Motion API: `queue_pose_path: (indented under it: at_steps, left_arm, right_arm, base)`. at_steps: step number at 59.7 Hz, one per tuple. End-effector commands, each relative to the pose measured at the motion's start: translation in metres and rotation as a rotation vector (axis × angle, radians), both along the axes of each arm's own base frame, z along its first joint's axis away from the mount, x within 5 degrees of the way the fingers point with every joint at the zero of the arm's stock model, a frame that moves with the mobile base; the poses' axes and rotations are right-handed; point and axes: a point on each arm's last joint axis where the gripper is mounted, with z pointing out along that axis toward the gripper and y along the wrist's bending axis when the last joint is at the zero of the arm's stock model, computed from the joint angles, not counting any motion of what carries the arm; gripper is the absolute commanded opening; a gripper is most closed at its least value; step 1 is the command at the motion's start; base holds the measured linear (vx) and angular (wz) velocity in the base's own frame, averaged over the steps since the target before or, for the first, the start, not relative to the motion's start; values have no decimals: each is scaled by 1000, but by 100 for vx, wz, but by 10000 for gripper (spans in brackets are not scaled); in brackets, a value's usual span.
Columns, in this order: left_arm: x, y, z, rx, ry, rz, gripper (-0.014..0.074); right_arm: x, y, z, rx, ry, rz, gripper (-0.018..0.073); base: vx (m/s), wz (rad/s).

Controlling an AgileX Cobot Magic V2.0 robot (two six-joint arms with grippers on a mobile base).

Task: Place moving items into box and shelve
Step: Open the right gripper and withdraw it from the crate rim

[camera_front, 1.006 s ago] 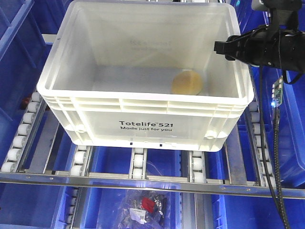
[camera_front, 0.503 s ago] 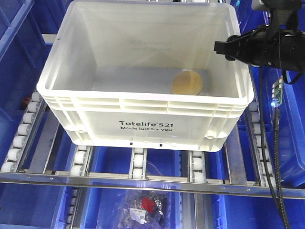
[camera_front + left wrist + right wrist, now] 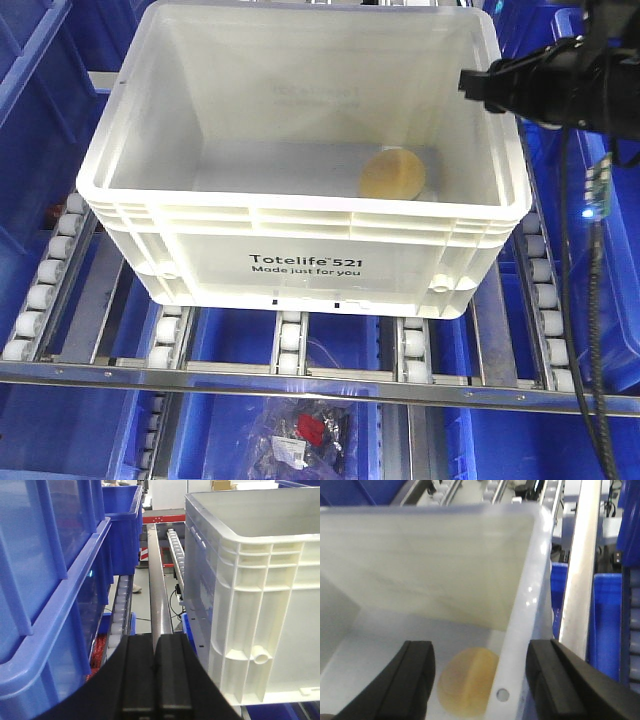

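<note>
Overhead, the right gripper (image 3: 482,692) hangs with black fingers spread astride the white box's (image 3: 300,250) smooth translucent wall. Inside lies a round tan item (image 3: 392,173). The left gripper (image 3: 156,672) is pressed together beside ribbed plastic, above roller rails (image 3: 290,345).

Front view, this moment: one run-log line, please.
item: bun inside white crate | right gripper: open, straddling crate's right wall | left gripper: shut, beside crate | crate on roller rack
</note>
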Motion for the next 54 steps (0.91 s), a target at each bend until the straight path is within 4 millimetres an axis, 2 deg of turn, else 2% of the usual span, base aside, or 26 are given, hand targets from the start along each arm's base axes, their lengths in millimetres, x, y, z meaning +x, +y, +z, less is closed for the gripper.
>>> queue_pose_path:
  at_steps: [1, 8, 13, 22, 41, 49, 54]
  left_arm:
    - [0, 1, 1, -19, -66, 7, -8]
    - [0, 1, 1, -19, -66, 7, -8]
    - [0, 1, 1, -19, -66, 7, -8]
    - [0, 1, 1, -19, -64, 6, -8]
    - [0, 1, 1, -19, -64, 6, -6]
    - [0, 1, 1, -19, -64, 6, -6]
    - [0, 1, 1, -19, -64, 6, -6]
  right_arm:
    - [-8, -9, 32, 20, -111, -43, 458]
    - [-19, -18, 39, 22, -128, -59, 458]
    - [-32, -27, 29, 36, -113, -106, 458]
    - [-69, -36, 13, 31, -126, -172, 458]
    - [-155, -46, 6, 24, -296, -223, 452]
    - [-187, -52, 2, 39, -402, -271, 407]
    - [-204, -55, -3, -7, -468, -278, 333]
  base:
    - [0, 0]
    - [0, 0]
    - [0, 0]
    - [0, 0]
    - [0, 0]
    - [0, 0]
    - [0, 0]
